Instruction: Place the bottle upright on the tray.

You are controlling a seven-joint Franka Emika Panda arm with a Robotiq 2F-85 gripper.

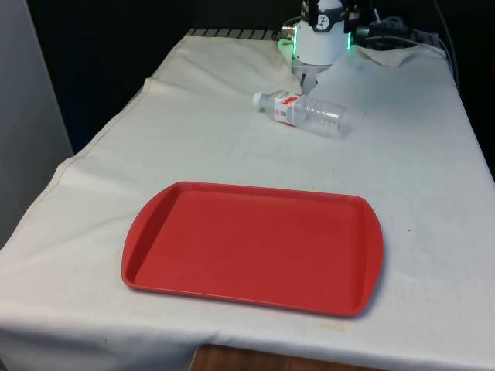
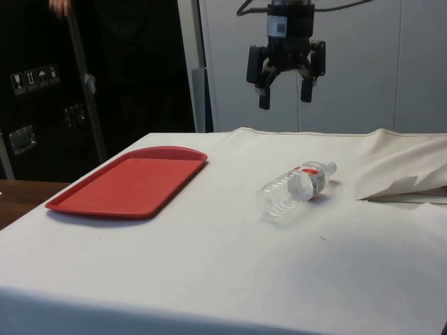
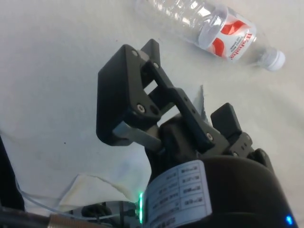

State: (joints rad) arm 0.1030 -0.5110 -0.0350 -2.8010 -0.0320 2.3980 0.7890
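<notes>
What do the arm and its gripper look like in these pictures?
The gripper is black, with two blocky fingers built from angular plates joined by small screws. Above the fingers sits a rounded black body that carries a white label with small print. The arm is white, and dark cables run from its upper part.

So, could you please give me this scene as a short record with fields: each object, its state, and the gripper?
bottle: clear plastic bottle with red-and-white label and white cap, lying on its side on the white cloth
tray: red plastic tray, nothing on it
gripper: black two-finger gripper, open, hanging in the air above the cloth, holding nothing
contact: gripper and bottle apart
task state: bottle not yet picked up, not on the tray
</notes>
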